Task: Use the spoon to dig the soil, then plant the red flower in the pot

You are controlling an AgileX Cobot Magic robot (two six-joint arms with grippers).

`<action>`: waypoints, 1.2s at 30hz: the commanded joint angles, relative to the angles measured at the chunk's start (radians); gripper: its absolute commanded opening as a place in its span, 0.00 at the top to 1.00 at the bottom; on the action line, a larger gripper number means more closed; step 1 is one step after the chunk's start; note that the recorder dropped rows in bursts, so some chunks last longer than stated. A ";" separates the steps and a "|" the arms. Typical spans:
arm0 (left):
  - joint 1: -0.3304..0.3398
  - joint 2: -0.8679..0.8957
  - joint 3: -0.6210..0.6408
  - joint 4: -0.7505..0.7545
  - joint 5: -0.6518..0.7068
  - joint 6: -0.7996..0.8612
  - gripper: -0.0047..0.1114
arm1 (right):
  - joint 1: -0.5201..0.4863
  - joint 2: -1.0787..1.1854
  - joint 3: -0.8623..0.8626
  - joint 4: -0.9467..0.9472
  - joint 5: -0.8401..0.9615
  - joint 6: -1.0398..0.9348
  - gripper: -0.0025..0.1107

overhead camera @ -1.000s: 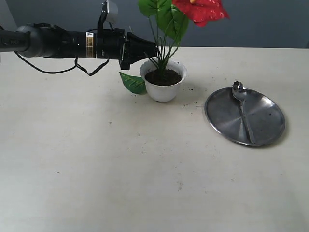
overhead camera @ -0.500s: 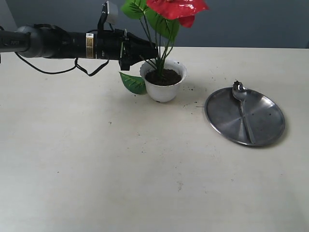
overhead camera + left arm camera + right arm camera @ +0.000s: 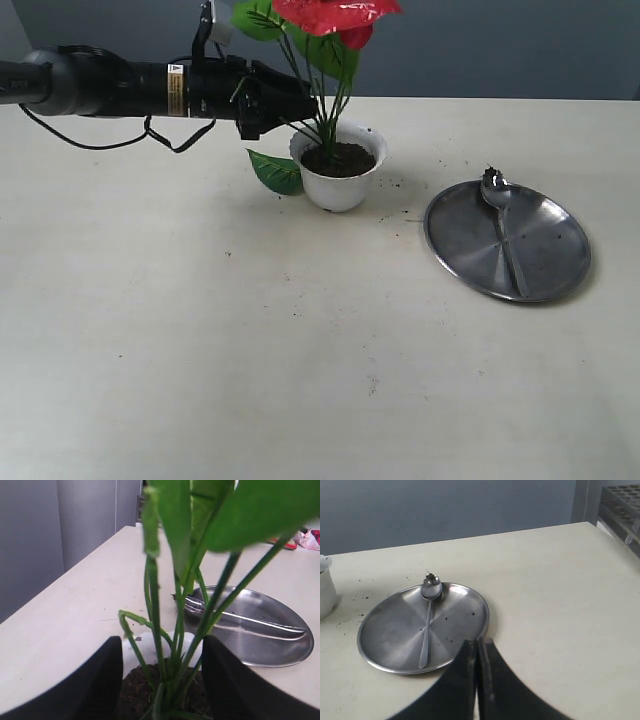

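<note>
The red flower (image 3: 335, 12) stands in the white pot (image 3: 340, 188), its stems rooted in the dark soil (image 3: 338, 157); one green leaf hangs over the rim to the table. My left gripper (image 3: 298, 103) is open, one finger on each side of the stems (image 3: 155, 625) just above the soil (image 3: 137, 687), touching none of them as far as I can see. The spoon (image 3: 503, 225) lies on the round steel plate (image 3: 560, 255), bowl toward the far rim, with a crumb of soil on it. My right gripper (image 3: 479, 642) is shut and empty, well above the table and short of the plate.
Soil crumbs are scattered on the table between the pot and the plate. The right arm is outside the exterior view. The pot's side (image 3: 325, 587) shows at the edge of the right wrist view.
The bloom and leaves have swung to the left over the pot. The left arm has drawn back slightly to the left. Spoon, plate and pot have not moved.
</note>
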 commanded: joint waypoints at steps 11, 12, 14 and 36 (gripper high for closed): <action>0.051 -0.056 0.003 0.107 0.001 -0.091 0.55 | -0.004 -0.004 0.002 0.000 -0.010 -0.003 0.98; 0.056 -0.058 0.003 0.115 0.001 -0.097 0.55 | -0.004 -0.004 0.002 0.000 -0.010 -0.003 0.98; 0.063 -0.062 0.003 0.123 0.001 -0.097 0.55 | -0.004 -0.004 0.002 0.000 -0.010 -0.003 0.98; 0.143 -0.112 0.003 0.226 0.001 -0.108 0.46 | -0.004 -0.004 0.002 0.000 -0.010 -0.003 0.98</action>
